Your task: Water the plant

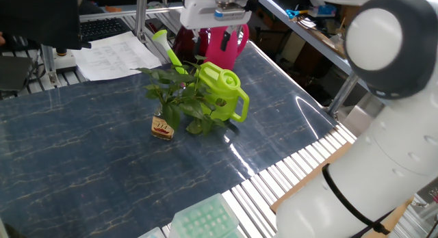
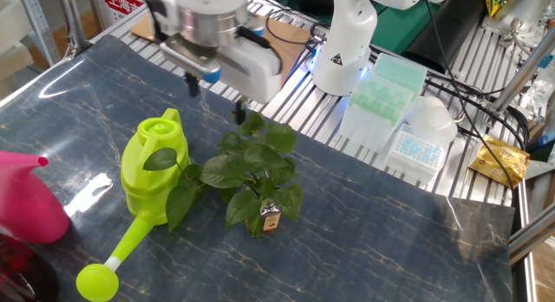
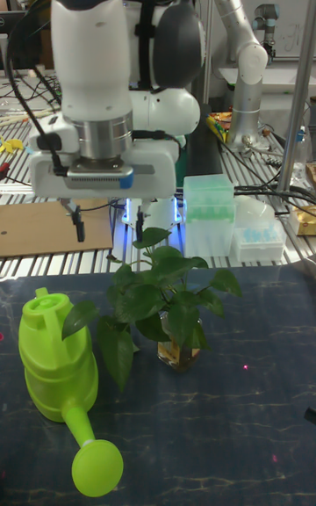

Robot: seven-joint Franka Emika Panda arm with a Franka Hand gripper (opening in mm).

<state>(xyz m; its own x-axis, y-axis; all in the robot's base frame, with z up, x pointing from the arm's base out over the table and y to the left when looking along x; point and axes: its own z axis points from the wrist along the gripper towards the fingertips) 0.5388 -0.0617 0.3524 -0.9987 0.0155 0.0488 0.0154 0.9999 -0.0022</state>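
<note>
The plant [image 1: 179, 94] [image 2: 251, 167] [image 3: 167, 295] is a leafy sprig in a tiny glass bottle [image 1: 162, 126] [image 2: 270, 220] on the dark marbled table [image 1: 82, 169]. Close beside it stands a lime green watering can [image 1: 220, 87] [image 2: 154, 167] [image 3: 57, 365], its spout lying near the leaves. A pink watering can [image 1: 226, 50] [image 2: 26, 198] stands farther off at the table's edge. My gripper [image 1: 220, 38] [image 2: 217, 97] [image 3: 107, 227] hangs open and empty in the air, above and behind the lime can and the plant, touching neither.
Pale green pipette tip boxes [image 2: 386, 85] [image 3: 209, 207] and a white box [image 2: 421, 137] sit on the roller rack beyond the plant. Papers [image 1: 113, 53] and my own arm's base [image 2: 347, 42] border the table.
</note>
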